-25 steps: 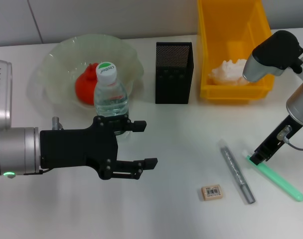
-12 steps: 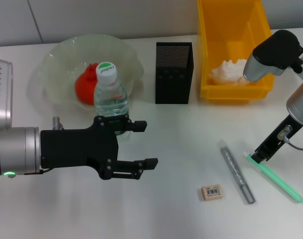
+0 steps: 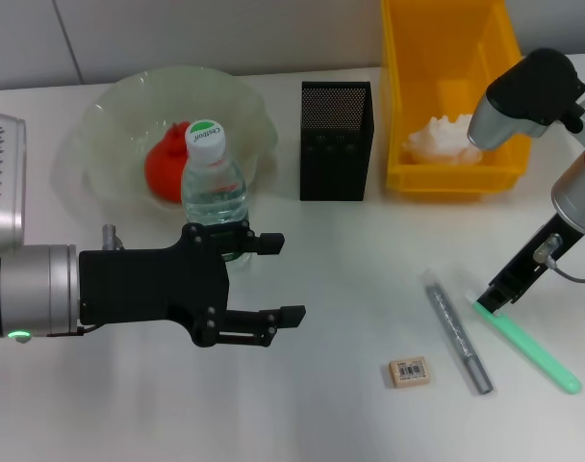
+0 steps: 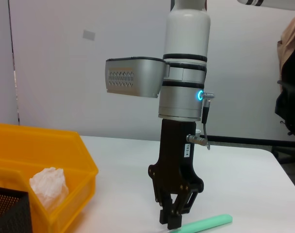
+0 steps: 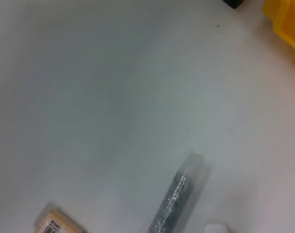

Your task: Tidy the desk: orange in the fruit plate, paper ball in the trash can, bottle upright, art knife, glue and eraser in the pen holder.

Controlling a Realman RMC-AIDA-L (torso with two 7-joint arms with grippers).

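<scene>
The orange point(image 3: 165, 166) lies in the fruit plate point(image 3: 119, 115), and the bottle point(image 3: 214, 188) stands upright at the plate's front rim. My left gripper point(image 3: 283, 278) hovers open just in front of the bottle, holding nothing. The paper ball point(image 3: 445, 141) point(image 4: 49, 186) rests in the trash can point(image 3: 408, 96) point(image 4: 65, 160). The pen holder point(image 3: 336, 141) stands between plate and can. My right gripper point(image 3: 492, 300) point(image 4: 170, 219) is shut on the far end of the green art knife point(image 3: 533, 345) point(image 4: 205, 224), which lies on the table. The grey glue point(image 3: 457, 331) point(image 5: 172, 206) and the eraser point(image 3: 409, 372) point(image 5: 54, 225) lie to the knife's left.
White tabletop point(image 3: 350, 250) spans the space between the two arms. The pen holder and trash can stand close together at the back. A corner of the trash can point(image 5: 287, 23) shows in the right wrist view.
My right arm has tilted slightly up and back, its fingertips staying at the knife's end. The knife's near end has shifted a little. The left arm has not moved.
</scene>
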